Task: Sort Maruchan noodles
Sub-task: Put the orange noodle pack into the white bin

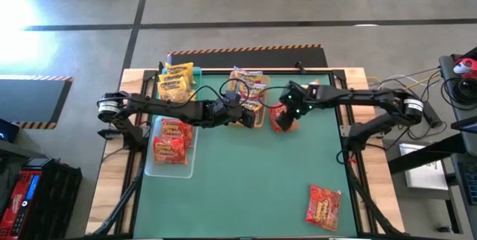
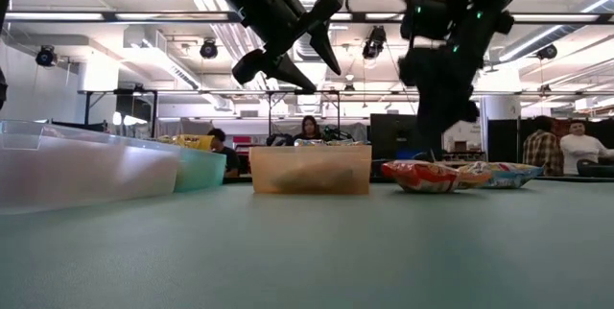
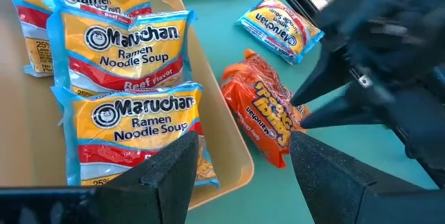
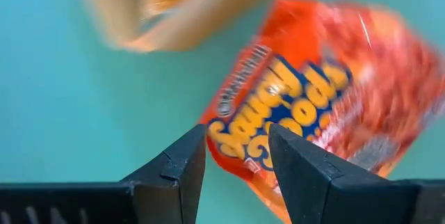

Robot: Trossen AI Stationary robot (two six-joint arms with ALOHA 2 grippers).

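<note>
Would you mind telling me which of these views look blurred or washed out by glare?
Right wrist view: the orange packet and the tan tray are smeared. Left wrist view: the right gripper is blurred, packet labels crisp. Low view: ceiling lights glare. High view: bright floor patches at left.

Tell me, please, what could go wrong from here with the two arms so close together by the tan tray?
The left gripper and right gripper hang near each other, so they could collide. The right gripper, open above the orange-red Maruchan packet, might only pinch its crinkly edge. That packet lies close to the tan tray and could get pushed against it.
</note>
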